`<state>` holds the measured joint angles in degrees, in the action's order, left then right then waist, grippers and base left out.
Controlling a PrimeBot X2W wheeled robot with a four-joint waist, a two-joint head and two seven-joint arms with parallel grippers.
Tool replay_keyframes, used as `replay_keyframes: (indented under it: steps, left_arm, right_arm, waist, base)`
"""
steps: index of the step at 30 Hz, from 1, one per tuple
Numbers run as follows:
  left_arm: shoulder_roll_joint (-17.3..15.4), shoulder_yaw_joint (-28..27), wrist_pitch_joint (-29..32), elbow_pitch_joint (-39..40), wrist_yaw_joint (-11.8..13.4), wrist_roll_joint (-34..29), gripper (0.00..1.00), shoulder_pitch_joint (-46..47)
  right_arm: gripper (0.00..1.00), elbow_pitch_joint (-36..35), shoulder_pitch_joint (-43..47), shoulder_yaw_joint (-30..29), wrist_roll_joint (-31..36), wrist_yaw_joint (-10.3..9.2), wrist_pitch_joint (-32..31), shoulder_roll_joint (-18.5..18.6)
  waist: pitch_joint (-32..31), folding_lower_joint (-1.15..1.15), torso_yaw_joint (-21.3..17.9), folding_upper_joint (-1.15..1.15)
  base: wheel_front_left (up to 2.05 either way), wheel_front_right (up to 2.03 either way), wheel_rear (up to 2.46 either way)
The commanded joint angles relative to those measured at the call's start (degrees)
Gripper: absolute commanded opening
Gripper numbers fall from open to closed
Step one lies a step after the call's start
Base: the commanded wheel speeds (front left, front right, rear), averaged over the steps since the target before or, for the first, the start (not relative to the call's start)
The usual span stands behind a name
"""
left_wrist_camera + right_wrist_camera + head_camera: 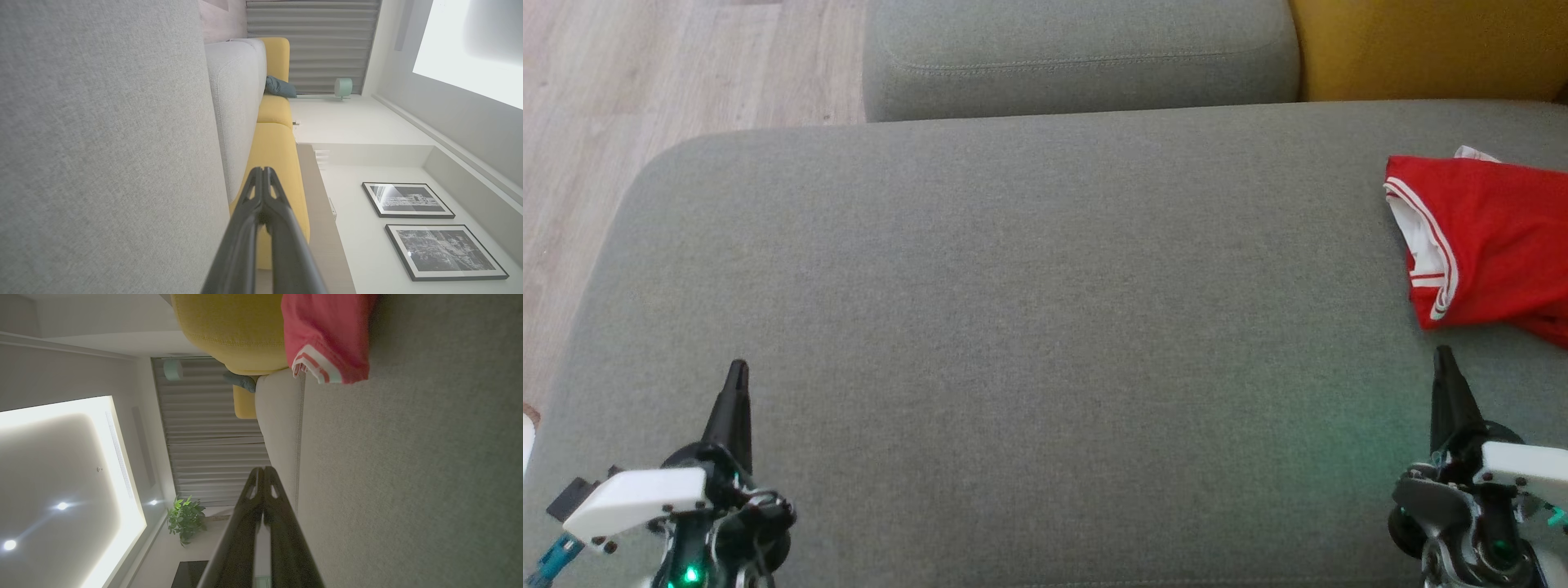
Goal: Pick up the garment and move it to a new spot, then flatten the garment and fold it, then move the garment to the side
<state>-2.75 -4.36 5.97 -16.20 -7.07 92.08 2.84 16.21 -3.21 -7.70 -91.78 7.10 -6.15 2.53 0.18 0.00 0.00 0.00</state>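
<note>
Red garment (1490, 245) w/ white trim lies bunched at far right of grey seat cushion (1013, 286), just ahead of right gripper (1444, 354). Bare grey fabric btwn them. Left gripper (738, 369) well apart. Both claws clenched, fingers pressed tog. Yellow cushion (1421, 49) behind garment.

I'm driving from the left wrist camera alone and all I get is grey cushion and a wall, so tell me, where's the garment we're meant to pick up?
Observer: The red fabric garment with white striped trim lies on the grey fabric sofa seat, at the head view's right edge and partly cut off there.
Operator: Which gripper is closer to it?
Observer: The right gripper. It is shut, with its tips pointing toward the garment's near edge but not touching it.
Operator: Is it lying flat?
Observer: No, it's bunched. Its striped hem is open and shows a white lining.
</note>
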Motion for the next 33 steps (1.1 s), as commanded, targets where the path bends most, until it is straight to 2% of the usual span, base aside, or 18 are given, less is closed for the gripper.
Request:
replay_keyframes:
  steps: [1,33]
  left_arm:
    - [-0.35,-1.91,0.31,2.15,-0.42,0.29,0.00,3.33]
    - [-0.26,-2.03,0.41,2.15,-0.42,0.19,0.00,3.34]
  right_arm:
    - [0.00,-2.19,-2.97,1.17,-0.39,0.39,-0.34,0.34]
    - [0.00,-2.19,-2.97,1.18,-0.39,0.39,-0.34,0.34]
  waist:
    - [0.00,0.00,0.00,0.00]
    - [0.00,0.00,0.00,0.00]
  base:
    - [0.00,0.00,0.00]
    - [0.00,0.00,0.00]
